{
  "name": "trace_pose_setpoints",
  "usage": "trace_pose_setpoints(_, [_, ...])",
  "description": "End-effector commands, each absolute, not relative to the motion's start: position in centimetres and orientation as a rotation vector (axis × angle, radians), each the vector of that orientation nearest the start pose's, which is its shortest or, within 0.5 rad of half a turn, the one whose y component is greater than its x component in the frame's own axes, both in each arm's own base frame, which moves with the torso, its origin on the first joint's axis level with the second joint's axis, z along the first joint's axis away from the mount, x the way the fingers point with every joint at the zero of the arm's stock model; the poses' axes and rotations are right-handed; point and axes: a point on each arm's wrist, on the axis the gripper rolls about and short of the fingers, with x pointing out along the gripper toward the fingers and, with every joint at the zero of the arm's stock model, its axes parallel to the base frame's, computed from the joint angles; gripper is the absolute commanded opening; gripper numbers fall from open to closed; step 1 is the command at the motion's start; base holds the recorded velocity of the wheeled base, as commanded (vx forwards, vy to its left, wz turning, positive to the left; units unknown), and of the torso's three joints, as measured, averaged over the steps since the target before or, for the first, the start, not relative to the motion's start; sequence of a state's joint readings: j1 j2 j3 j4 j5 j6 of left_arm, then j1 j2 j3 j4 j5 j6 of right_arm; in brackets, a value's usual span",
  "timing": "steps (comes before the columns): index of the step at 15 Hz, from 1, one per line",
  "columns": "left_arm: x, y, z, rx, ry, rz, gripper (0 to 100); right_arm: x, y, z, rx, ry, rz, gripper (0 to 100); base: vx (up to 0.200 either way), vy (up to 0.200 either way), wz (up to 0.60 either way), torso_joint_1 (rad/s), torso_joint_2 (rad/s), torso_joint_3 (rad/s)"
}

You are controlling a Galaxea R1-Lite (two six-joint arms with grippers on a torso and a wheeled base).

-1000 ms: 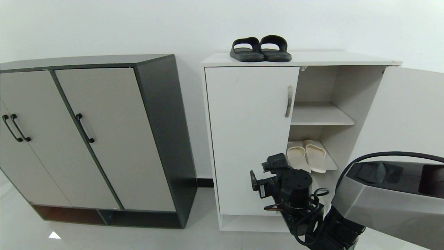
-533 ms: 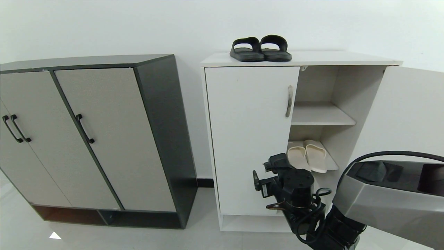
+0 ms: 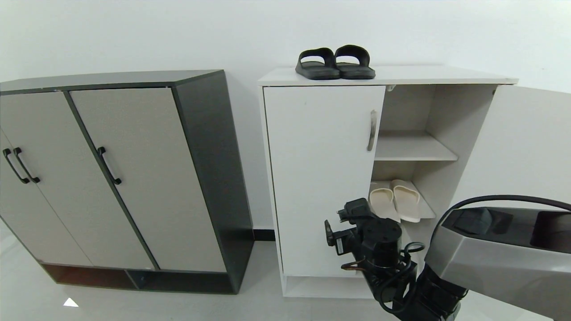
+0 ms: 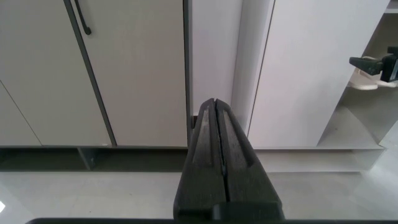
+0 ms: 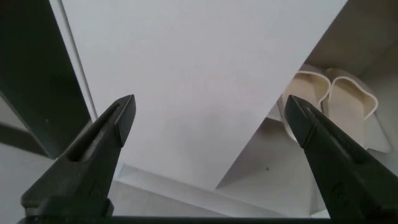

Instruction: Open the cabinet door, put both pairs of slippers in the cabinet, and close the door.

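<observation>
A white cabinet (image 3: 446, 73) stands with its right door (image 3: 526, 147) swung open and its left door (image 3: 321, 178) closed. A black pair of slippers (image 3: 335, 62) rests on its top. A cream pair of slippers (image 3: 395, 203) lies on the lower inside shelf, also seen as cream slippers (image 5: 329, 102) past the door edge. My right gripper (image 3: 341, 218) is low in front of the closed left door, open and empty, its fingertips (image 5: 127, 106) spread wide. My left gripper (image 4: 214, 109) is shut on nothing, low, facing the gap between the two cabinets.
A dark grey cabinet (image 3: 134, 178) with closed doors and black handles stands to the left of the white one. The upper shelf (image 3: 412, 149) of the white cabinet is bare. Grey floor (image 3: 258, 307) lies in front.
My right gripper has edged slightly lower and to the right, away from the cream slippers. Nothing else has moved.
</observation>
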State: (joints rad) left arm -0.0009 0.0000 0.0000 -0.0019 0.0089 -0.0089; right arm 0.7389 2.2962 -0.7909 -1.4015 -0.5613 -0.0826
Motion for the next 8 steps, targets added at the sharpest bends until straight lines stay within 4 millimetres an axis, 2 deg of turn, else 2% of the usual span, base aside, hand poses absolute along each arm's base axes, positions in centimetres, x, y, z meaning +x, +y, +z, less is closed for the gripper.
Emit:
trace_pose_setpoints(1, [-2.27,0.02,7.58,-0.009,-0.002,0.009,0,29.2,25.01,4.35,-0.148,0.078,0.181,100,0.0,0.0,0.0,0.022,-0.1,-0.203])
trace_pose_setpoints(5, [-2.27,0.02,7.57,-0.011,0.0,0.008,0,29.19,24.99,4.26,-0.151,0.081,0.181,100,0.0,0.0,0.0,0.041,-0.38,-0.312])
trace_pose_setpoints(8, [-2.27,0.02,7.57,-0.009,0.0,0.009,0,29.19,24.99,4.26,-0.151,0.081,0.181,100,0.0,0.0,0.0,0.105,-0.45,-0.349])
